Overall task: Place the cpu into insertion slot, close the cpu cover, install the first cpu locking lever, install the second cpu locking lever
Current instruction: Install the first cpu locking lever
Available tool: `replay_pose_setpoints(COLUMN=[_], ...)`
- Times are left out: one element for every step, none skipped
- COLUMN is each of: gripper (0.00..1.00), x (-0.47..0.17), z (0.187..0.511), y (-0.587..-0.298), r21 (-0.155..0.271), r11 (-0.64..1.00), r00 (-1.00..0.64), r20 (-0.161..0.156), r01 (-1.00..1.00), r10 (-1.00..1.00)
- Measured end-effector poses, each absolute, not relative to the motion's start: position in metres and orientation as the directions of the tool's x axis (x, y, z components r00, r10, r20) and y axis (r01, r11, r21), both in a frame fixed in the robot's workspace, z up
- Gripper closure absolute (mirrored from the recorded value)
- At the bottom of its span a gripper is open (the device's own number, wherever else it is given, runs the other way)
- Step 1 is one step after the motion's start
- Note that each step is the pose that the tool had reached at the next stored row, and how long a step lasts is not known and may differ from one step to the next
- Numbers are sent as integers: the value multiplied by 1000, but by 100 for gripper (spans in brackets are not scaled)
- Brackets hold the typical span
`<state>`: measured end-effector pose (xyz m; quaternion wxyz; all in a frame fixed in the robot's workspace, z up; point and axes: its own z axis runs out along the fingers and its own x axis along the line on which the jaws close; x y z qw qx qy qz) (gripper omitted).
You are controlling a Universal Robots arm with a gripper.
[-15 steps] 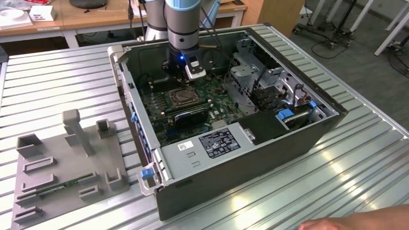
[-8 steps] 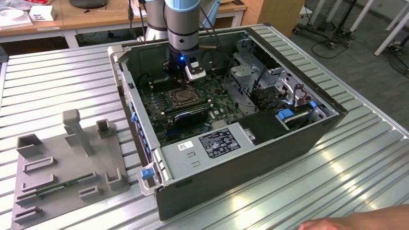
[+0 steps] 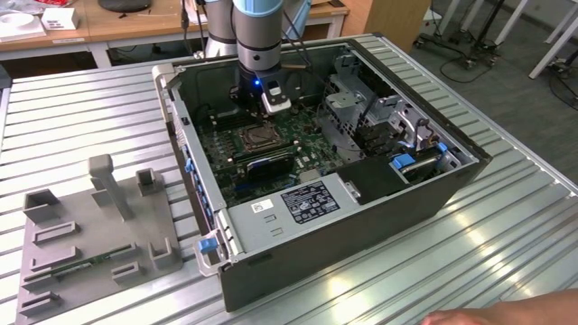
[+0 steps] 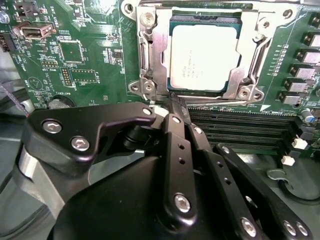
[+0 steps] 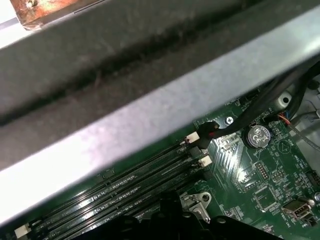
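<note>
Open case (image 3: 361,223) sits on the counter (image 3: 91,101), arm reaching in over the green board (image 4: 90,60). End effector (image 4: 172,107) is closed, fingers pinched together with nothing clearly between them, tips at the slot (image 4: 200,20) corner next to the memory slots (image 4: 240,125). Cover (image 4: 157,60) lies flat on the slot, cpu (image 4: 202,56) seated inside, metal top showing through the cut-out.

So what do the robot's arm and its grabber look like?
The arm is a round tube, silver-grey with a light blue band, and a small blue light glows near its wrist. The gripper is black, made of flat linked bars dotted with shiny silver screws.
</note>
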<state>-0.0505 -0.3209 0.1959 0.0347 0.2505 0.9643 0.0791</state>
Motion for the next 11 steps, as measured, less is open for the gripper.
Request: replay_pose_setpoints(gripper=[89, 89, 89, 89, 89, 89, 89, 89, 89, 89, 89], x=[-51, -51, -51, -51, -51, -51, -51, -51, -51, -51, -51], z=[197, 198, 199, 200, 200, 201, 201, 202, 202, 202, 202], y=[-321, -321, -321, -320, -320, -319, -318, -318, -317, -316, -316], r21=[171, 172, 174, 175, 177, 178, 180, 181, 183, 186, 189], r11=[862, 861, 861, 861, 861, 860, 860, 860, 859, 859, 858], r00=[-872, -872, -872, -872, -872, -872, -872, -872, -872, -872, -872], r20=[-26, -25, -25, -24, -23, -22, -21, -20, -19, -18, -16], r01=[478, 478, 478, 478, 478, 478, 478, 478, 478, 478, 478], r10=[489, 489, 489, 489, 489, 489, 489, 489, 489, 489, 489])
